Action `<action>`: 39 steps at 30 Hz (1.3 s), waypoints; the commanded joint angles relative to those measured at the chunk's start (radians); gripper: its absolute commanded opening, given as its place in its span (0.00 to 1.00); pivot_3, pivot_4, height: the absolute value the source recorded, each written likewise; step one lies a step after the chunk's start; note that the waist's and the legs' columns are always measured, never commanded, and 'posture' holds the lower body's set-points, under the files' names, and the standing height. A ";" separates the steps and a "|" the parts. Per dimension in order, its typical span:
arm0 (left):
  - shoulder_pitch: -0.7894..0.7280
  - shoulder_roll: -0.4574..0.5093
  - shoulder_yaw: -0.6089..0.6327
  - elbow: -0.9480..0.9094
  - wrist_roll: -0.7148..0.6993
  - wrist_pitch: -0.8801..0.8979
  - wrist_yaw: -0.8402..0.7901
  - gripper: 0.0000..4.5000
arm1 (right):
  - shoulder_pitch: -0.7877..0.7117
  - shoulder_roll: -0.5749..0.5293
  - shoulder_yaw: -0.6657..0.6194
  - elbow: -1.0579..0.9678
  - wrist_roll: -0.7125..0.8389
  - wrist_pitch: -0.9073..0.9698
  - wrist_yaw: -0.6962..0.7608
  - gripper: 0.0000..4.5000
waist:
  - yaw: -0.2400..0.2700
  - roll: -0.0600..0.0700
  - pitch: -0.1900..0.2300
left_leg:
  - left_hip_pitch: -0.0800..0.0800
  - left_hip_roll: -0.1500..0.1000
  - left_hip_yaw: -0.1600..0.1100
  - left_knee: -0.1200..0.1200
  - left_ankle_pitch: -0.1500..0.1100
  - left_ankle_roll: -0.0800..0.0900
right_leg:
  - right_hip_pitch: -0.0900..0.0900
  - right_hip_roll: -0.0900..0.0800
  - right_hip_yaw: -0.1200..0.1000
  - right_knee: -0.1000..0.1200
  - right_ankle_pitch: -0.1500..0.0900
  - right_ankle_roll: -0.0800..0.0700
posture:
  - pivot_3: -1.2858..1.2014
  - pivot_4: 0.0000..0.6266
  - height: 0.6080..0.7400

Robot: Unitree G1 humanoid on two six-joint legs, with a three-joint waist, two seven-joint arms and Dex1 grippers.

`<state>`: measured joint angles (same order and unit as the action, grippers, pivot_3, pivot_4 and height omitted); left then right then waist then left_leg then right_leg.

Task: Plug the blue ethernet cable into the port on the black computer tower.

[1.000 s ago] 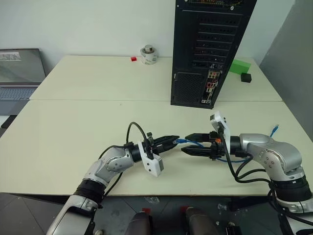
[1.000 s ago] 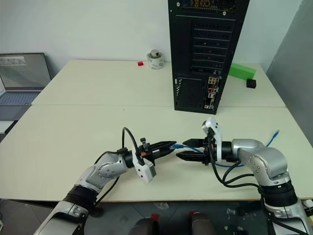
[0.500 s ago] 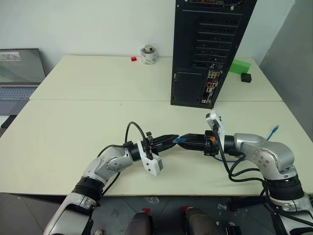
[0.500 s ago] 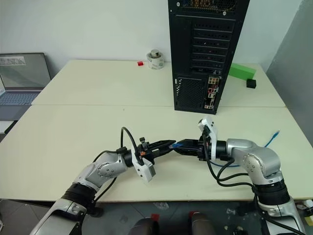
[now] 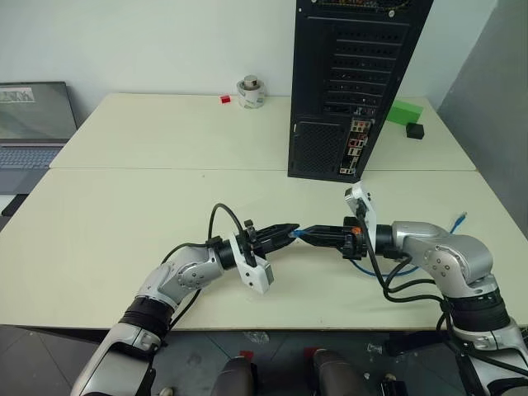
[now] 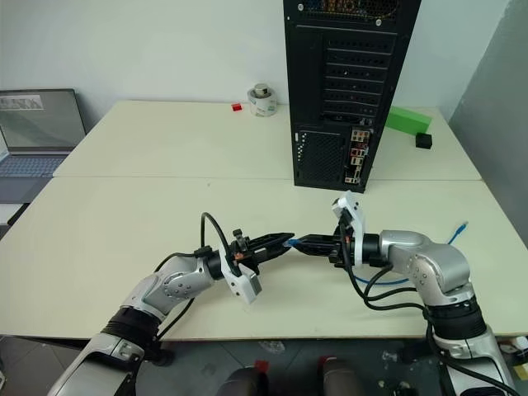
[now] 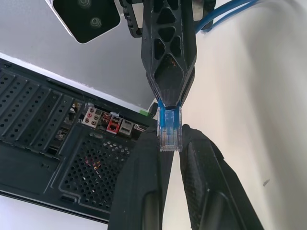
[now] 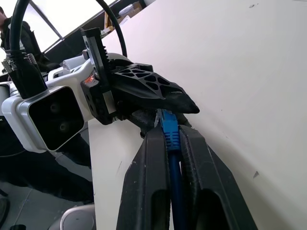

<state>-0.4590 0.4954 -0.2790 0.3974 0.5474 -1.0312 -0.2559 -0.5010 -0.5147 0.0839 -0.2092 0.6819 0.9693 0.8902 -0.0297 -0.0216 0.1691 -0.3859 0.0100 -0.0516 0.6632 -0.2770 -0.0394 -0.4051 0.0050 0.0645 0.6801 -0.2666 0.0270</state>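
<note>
Blue ethernet cable (image 7: 170,127) lies level between our claws above the bench's near edge: right claw (image 5: 318,237) clamps its boot, left claw (image 5: 285,232) pinches its plug; black computer tower (image 5: 351,82) stands beyond, nearer our right arm.

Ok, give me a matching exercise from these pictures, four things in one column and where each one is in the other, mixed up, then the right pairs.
Things:
1. plug
2. tower
3. laptop
4. green block

Places:
A. off the table's left edge
B. standing upright on the far table
C. between the two grippers' tips
D. right of the tower, beside a small black box

Pairs: 1-C, 2-B, 3-A, 4-D
</note>
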 commanded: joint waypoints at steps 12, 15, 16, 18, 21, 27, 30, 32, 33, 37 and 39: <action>-0.004 0.041 -0.026 -0.046 -0.213 0.099 -0.137 0.77 | -0.025 -0.037 -0.082 -0.018 -0.020 -0.063 -0.050 0.01 | 0.000 0.000 0.000 | 0.000 0.000 0.000 0.000 0.000 0.000 | 0.000 0.000 0.000 0.000 0.000 0.000 | 0.52 0.24 1.00; 0.017 0.017 -0.009 -0.121 -0.361 0.270 -0.213 0.78 | -0.009 -0.030 -0.123 -0.040 -0.062 -0.111 -0.138 0.01 | 0.000 0.000 0.000 | 0.000 0.000 0.000 0.000 0.000 0.000 | 0.000 0.000 0.000 0.000 0.000 0.000 | 0.52 0.24 1.00; 0.021 -0.008 0.007 -0.174 -0.451 0.408 -0.245 0.78 | -0.004 -0.021 -0.140 -0.051 -0.103 -0.146 -0.198 0.01 | 0.000 0.000 0.000 | 0.000 0.000 0.000 0.000 0.000 0.000 | 0.000 0.000 0.000 0.000 0.000 0.000 | 0.52 0.24 1.00; 0.020 -0.035 0.014 -0.252 -0.565 0.597 -0.305 0.78 | 0.002 -0.004 -0.157 -0.070 -0.167 -0.197 -0.290 0.01 | -0.001 0.000 0.000 | -0.001 0.000 -0.001 0.000 0.000 0.000 | 0.000 0.000 0.000 0.000 0.000 0.000 | 0.52 0.24 1.00; 0.003 -0.034 -0.012 -0.358 -0.605 0.780 -0.398 0.78 | 0.002 0.043 -0.152 -0.106 -0.250 -0.242 -0.422 0.01 | -0.002 0.000 0.000 | -0.004 0.000 -0.001 0.002 0.000 0.000 | -0.002 0.000 -0.002 0.000 0.000 0.000 | 0.52 0.24 1.00; -0.094 -0.111 0.033 -0.490 -0.772 1.263 -0.413 0.78 | -0.062 0.210 -0.076 -0.070 -0.497 -0.326 -0.755 0.01 | -0.007 0.000 0.000 | -0.004 0.001 -0.001 0.001 0.000 0.000 | -0.002 0.002 -0.001 0.001 0.000 0.000 | 0.52 0.24 1.00; -0.139 -0.124 0.061 -0.507 -0.818 1.398 -0.412 0.78 | -0.090 0.261 -0.056 -0.023 -0.557 -0.358 -0.819 0.01 | -0.008 0.000 0.000 | -0.004 0.001 -0.001 0.001 0.000 0.000 | -0.002 0.003 -0.001 0.000 0.000 0.000 | 0.52 0.24 1.00; -0.162 -0.122 0.061 -0.511 -0.821 1.441 -0.423 0.78 | -0.106 0.288 -0.057 0.013 -0.584 -0.378 -0.849 0.01 | -0.007 0.000 0.000 | -0.004 0.001 -0.001 0.001 0.000 0.000 | -0.002 0.003 -0.001 0.000 0.000 0.000 | 0.52 0.24 1.00; -0.171 -0.123 0.060 -0.510 -0.819 1.453 -0.424 0.78 | -0.114 0.300 -0.063 0.032 -0.596 -0.389 -0.867 0.01 | -0.006 0.000 0.000 | -0.004 0.001 -0.001 0.001 0.000 0.000 | -0.002 0.003 -0.001 0.000 0.000 0.000 | 0.52 0.24 1.00; -0.204 -0.147 0.073 -0.470 -0.790 1.476 -0.378 0.78 | -0.145 0.330 -0.097 0.109 -0.616 -0.417 -0.911 0.01 | -0.004 0.000 0.000 | -0.004 0.000 -0.001 0.001 0.000 -0.001 | -0.003 0.002 0.000 0.000 0.000 0.000 | 0.52 0.24 1.00; -0.220 -0.171 0.085 -0.453 -0.787 1.475 -0.354 0.78 | -0.156 0.342 -0.110 0.138 -0.616 -0.426 -0.921 0.01 | -0.004 0.000 0.000 | -0.004 0.000 -0.001 0.001 0.000 -0.001 | -0.003 0.002 0.000 0.000 0.000 0.000 | 0.52 0.24 1.00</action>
<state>-0.6461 0.3446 -0.2263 -0.0560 -0.2487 0.4510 -0.6381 -0.6246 -0.1816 0.0101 -0.0726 0.0757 0.5745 -0.0101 -0.0336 -0.0213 0.1690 -0.3903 0.0104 -0.0523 0.6640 -0.2767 -0.0400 -0.4082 0.0071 0.0648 0.6802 -0.2666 0.0268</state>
